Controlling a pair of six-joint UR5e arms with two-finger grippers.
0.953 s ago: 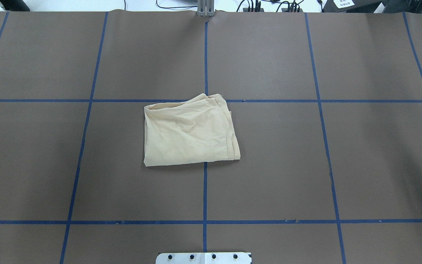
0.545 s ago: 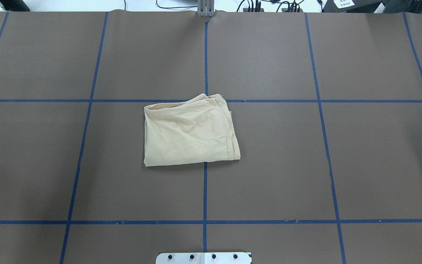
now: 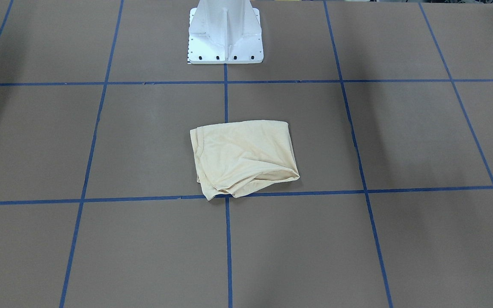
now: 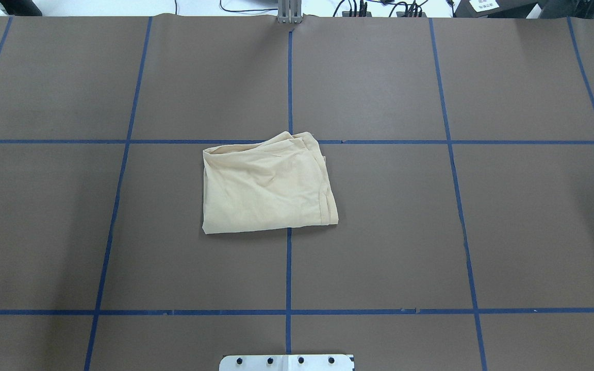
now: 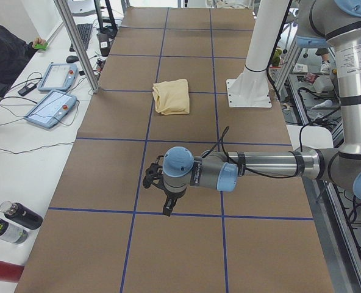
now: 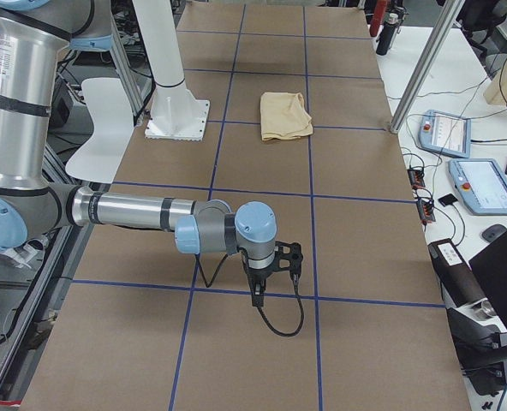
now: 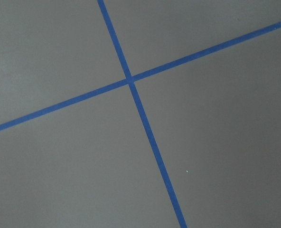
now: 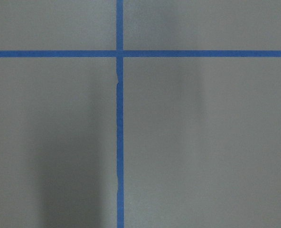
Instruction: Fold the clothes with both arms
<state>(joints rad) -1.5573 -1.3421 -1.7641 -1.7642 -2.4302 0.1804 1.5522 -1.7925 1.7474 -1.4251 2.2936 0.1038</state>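
The T-shirt (image 4: 266, 188) lies folded in a compact packet at the middle of the surface (image 4: 390, 242). The left gripper (image 5: 162, 192) and right gripper (image 6: 266, 274) hang well apart from it, and both are wide open. The folding looks finished, so the arms are best held clear of the packet's loose far edge.

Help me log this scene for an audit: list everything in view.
shirt: one, cream, folded, table centre, over a tape line.
table: one, brown, gridded with blue tape.
pedestal: one, white, on the robot's side of the shirt.
pendants: two, grey, on the side desk.
bottles: three, two black and one red, desk's left end.
person: one, dark top, at the desk.
left arm: one, grey with blue caps, over the table's left end.
right arm: one, same colours, over the right end.
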